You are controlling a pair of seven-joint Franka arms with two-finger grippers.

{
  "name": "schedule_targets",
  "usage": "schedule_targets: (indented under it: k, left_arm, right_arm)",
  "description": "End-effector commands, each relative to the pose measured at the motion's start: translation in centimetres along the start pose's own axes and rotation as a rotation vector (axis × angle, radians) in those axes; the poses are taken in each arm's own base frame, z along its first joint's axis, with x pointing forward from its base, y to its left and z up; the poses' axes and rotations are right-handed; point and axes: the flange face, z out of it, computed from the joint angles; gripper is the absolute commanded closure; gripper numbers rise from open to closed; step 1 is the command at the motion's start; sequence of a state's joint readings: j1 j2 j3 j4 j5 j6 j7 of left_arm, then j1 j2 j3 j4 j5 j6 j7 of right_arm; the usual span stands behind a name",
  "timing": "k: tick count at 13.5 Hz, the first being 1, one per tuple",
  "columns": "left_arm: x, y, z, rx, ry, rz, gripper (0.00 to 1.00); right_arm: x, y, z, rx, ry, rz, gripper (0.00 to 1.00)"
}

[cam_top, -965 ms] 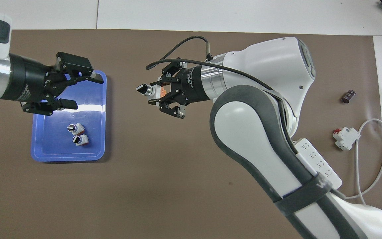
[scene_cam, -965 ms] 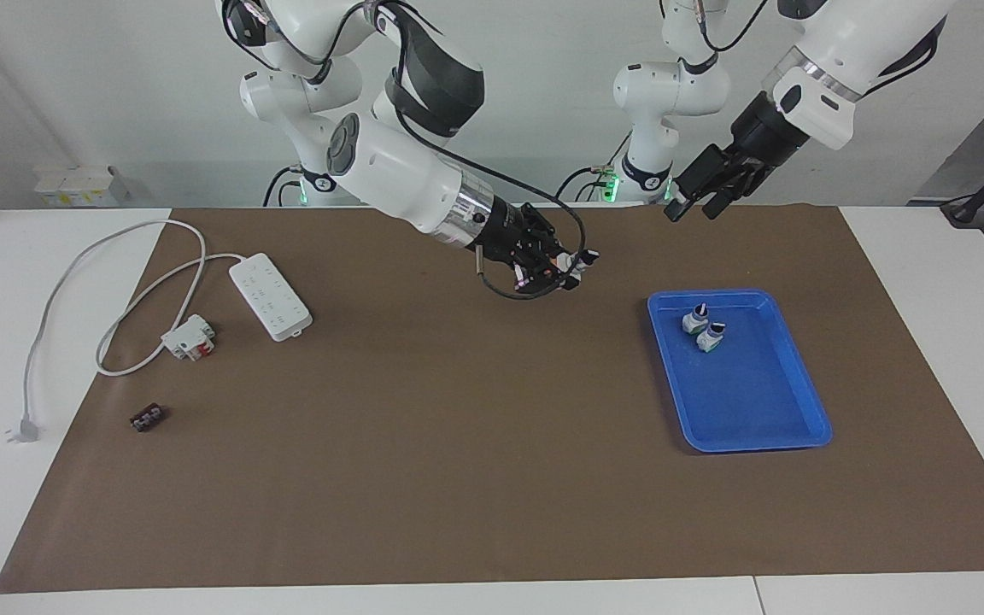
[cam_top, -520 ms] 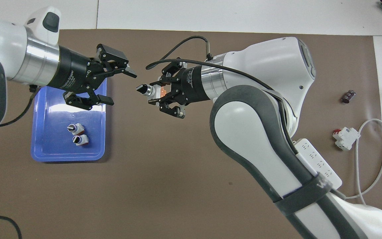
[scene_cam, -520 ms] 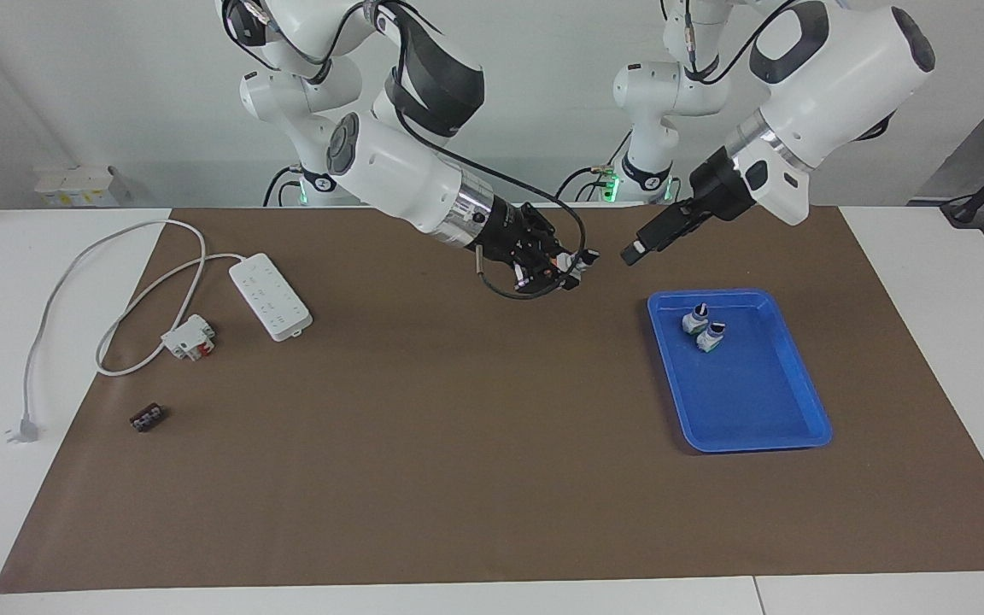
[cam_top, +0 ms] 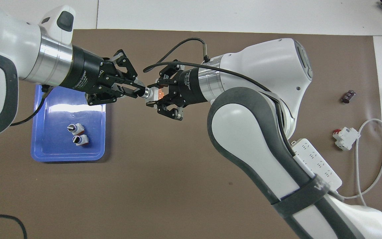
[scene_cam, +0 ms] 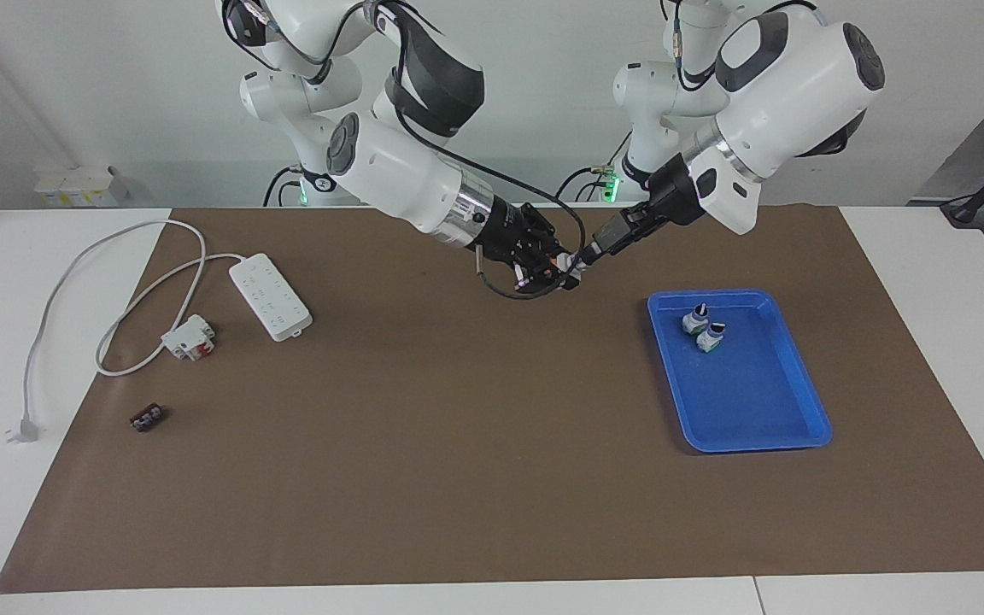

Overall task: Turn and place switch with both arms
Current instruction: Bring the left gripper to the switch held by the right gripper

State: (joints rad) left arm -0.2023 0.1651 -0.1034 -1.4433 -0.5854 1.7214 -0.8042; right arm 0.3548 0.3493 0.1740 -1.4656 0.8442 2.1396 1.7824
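My right gripper is shut on the body of the switch and holds it in the air over the brown mat, beside the blue tray. The switch's orange block faces up and its knob end points toward the left arm's end of the table. My left gripper meets it from that end, its fingers closed around the knob. Two more switches lie in the tray at its end nearer the robots.
A white power strip with its cord, a boxy white-and-red switch and a small dark brown block lie toward the right arm's end of the mat.
My left arm has swung down from above the tray to the held switch, and its fingers have closed on the knob. My right gripper has kept the switch nearly still.
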Motion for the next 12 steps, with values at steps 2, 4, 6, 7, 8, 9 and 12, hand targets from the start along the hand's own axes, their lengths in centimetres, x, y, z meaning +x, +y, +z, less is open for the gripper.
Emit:
schedule_targets:
  k: [2, 4, 6, 7, 8, 9, 12]
  left_arm:
    - [0.3, 0.1, -0.1, -0.003, 0.012, 0.005, 1.0]
    - [0.4, 0.2, -0.1, -0.01, 0.021, 0.014, 1.0]
    - [0.3, 0.3, -0.5, -0.019, 0.032, 0.041, 1.0]
    - [0.2, 0.3, -0.8, -0.022, 0.039, 0.064, 0.87]
    - [-0.1, 0.3, -1.2, -0.024, 0.047, 0.067, 0.79]
    - [0.0, 0.4, -1.2, -0.031, 0.051, 0.047, 0.79]
    - [0.4, 0.7, -1.5, -0.079, 0.074, -0.207, 0.79]
  right_arm:
    - [-0.2, -0.3, -0.8, 0.012, -0.011, 0.009, 1.0]
    - [-0.2, -0.3, -0.8, 0.011, -0.01, 0.009, 1.0]
    - [-0.2, -0.3, -0.8, 0.011, -0.01, 0.011, 1.0]
    - [-0.2, -0.3, -0.8, 0.011, -0.01, 0.011, 1.0]
    - [-0.2, -0.3, -0.8, 0.011, -0.01, 0.011, 1.0]
    - [-0.2, -0.3, -0.8, 0.011, -0.01, 0.011, 1.0]
    - [-0.2, -0.3, -0.8, 0.011, -0.009, 0.01, 1.0]
